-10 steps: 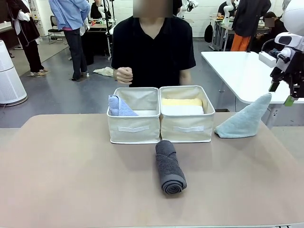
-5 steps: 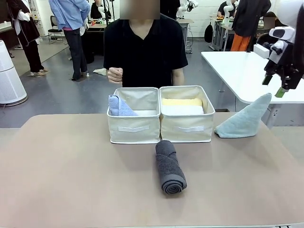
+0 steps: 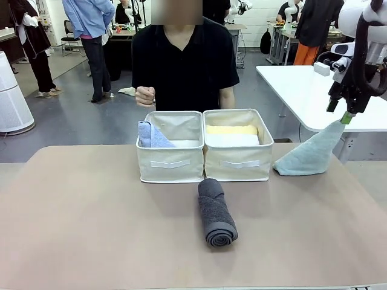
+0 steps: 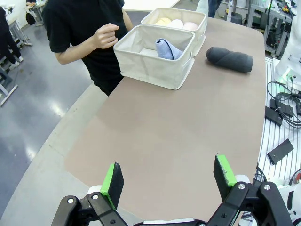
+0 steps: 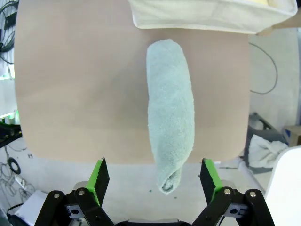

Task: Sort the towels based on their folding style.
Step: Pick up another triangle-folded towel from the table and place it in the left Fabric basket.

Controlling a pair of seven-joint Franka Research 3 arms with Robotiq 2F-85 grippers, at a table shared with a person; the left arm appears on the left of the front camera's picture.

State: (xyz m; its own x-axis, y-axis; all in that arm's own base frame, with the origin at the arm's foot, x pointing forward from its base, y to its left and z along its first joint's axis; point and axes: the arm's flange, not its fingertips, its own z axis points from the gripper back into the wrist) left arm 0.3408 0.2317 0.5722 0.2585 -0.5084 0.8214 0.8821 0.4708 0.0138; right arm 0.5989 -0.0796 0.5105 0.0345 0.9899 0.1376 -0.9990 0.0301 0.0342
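A pale teal-grey towel (image 3: 308, 156) lies folded to a point at the table's right edge. My right gripper (image 3: 338, 113) hovers open just above its raised tip. From the right wrist the towel (image 5: 170, 113) runs lengthwise between the open fingers (image 5: 100, 175). A dark grey rolled towel (image 3: 214, 212) lies in front of two cream bins. The left bin (image 3: 170, 164) holds a periwinkle folded towel (image 3: 151, 136). The right bin (image 3: 237, 164) holds yellow (image 3: 231, 129) and white (image 3: 233, 140) rolls, with a pink roll (image 4: 190, 26) beside them. My left gripper (image 4: 168, 175) hangs open over bare table.
A person (image 3: 184, 66) stands behind the bins with a fist (image 3: 145, 95) raised at chest height. A white table (image 3: 302, 90) stands at the back right. Cables (image 4: 284, 110) lie off the table's edge in the left wrist view.
My right gripper has swung left, from beyond the table's right side to above the teal-grey towel's tip. The person has shifted slightly left. The towels have not moved.
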